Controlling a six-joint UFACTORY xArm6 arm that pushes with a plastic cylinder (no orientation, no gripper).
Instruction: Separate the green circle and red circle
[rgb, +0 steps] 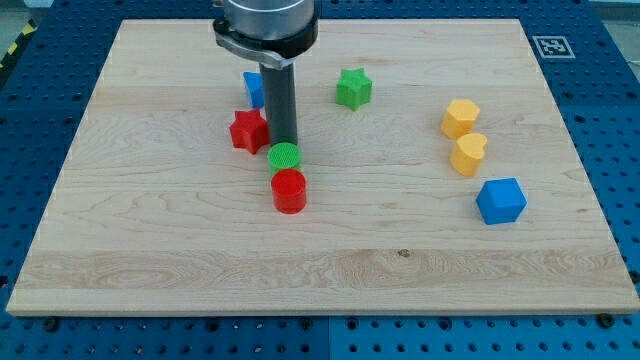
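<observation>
The green circle (284, 156) sits near the board's middle, touching the red circle (288, 190) just below it. My tip (285, 143) is at the green circle's upper edge, right against it. The rod rises from there toward the view's top.
A red star (247, 131) lies just left of my tip. A blue block (254, 88) is partly hidden behind the rod. A green star (353, 88) is to the upper right. A yellow hexagon (460, 118), a yellow heart (468, 154) and a blue cube (500, 201) are at the right.
</observation>
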